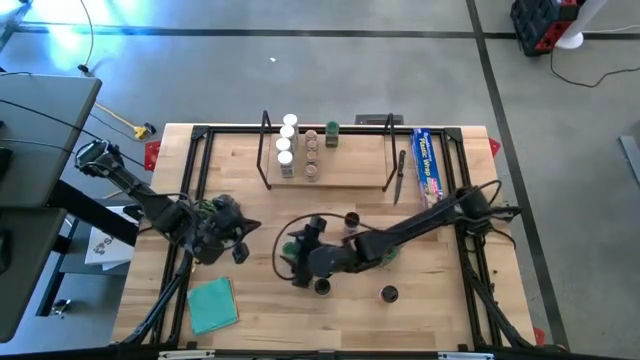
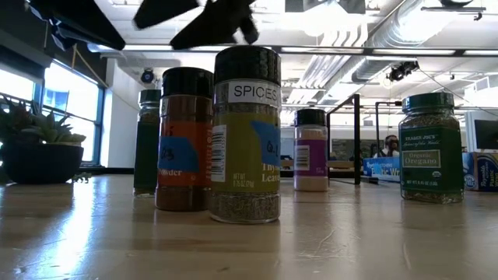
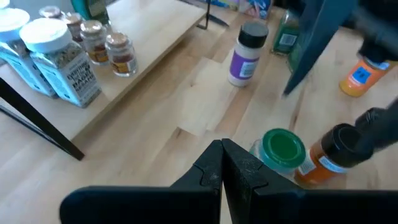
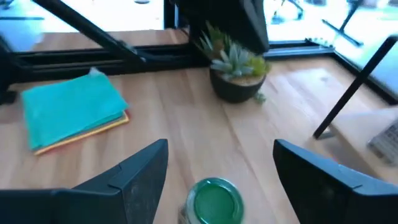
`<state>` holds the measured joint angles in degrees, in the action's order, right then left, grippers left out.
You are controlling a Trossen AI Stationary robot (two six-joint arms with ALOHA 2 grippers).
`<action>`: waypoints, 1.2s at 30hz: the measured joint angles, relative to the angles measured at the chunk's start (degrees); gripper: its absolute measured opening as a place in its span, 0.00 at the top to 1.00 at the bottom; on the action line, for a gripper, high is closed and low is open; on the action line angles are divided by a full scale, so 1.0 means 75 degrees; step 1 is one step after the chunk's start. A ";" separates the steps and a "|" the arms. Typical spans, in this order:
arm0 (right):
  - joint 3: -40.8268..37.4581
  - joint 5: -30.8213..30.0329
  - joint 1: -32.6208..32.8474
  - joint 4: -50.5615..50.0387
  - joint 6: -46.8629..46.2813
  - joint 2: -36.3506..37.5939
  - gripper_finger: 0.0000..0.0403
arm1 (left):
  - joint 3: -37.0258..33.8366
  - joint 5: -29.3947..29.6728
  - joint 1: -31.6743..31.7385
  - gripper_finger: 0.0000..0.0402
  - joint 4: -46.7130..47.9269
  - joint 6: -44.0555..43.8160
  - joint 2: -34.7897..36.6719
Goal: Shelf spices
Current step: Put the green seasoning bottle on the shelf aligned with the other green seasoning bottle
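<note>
The shelf [image 1: 330, 178] stands at the table's far middle with several spice jars [image 1: 288, 150] on it; the left wrist view shows them too [image 3: 59, 59]. More spice jars stand loose on the table [image 1: 352, 220] [image 2: 246, 132]. My right gripper [image 4: 217, 168] hangs open over a green-lidded jar [image 4: 216, 200], one finger on either side, apart from it. That jar [image 3: 283, 148] stands beside an orange jar with a black lid [image 3: 328, 158]. My left gripper [image 3: 222, 158] is shut on nothing, above the table left of centre [image 1: 240, 240].
A blue wrap box [image 1: 428, 165] lies at the shelf's right end. A folded teal cloth [image 1: 212, 303] rests near the front left corner. A small potted plant [image 4: 235, 71] stands under the left arm. One loose jar [image 1: 389, 293] sits near the front edge.
</note>
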<state>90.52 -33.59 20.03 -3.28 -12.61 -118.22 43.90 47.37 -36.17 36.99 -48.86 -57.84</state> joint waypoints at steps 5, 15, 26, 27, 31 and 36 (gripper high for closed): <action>0.1191 -0.0023 -0.0052 -0.1336 -0.0319 -0.0904 0.29 | 0.0000 0.0228 -0.0052 1.00 -0.0040 -0.0006 -0.0160; 0.3183 -0.0024 -0.0279 -0.4941 -0.0939 -0.1759 0.29 | 0.0000 0.0222 -0.0042 1.00 -0.0049 0.0047 -0.0217; 0.3236 -0.0060 -0.0323 -0.6602 -0.0943 -0.1497 0.29 | 0.0000 0.0193 -0.0254 1.00 -0.0051 0.0070 -0.0220; 0.3236 -0.0055 -0.0321 -0.6798 -0.0945 -0.1496 0.29 | 0.0000 0.0190 -0.0252 1.00 -0.0049 0.0068 -0.0220; 0.3236 -0.0061 -0.0325 -0.7455 -0.1229 -0.1405 0.29 | 0.0000 0.0190 -0.0252 1.00 -0.0043 0.0069 -0.0220; 0.3236 0.0299 -0.0323 -0.7841 -0.1104 -0.1292 0.29 | 0.0000 0.0190 -0.0252 1.00 -0.0049 0.0067 -0.0220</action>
<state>114.78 -31.35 17.61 -62.09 -20.89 -127.91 43.90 48.79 -38.06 36.62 -48.36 -59.48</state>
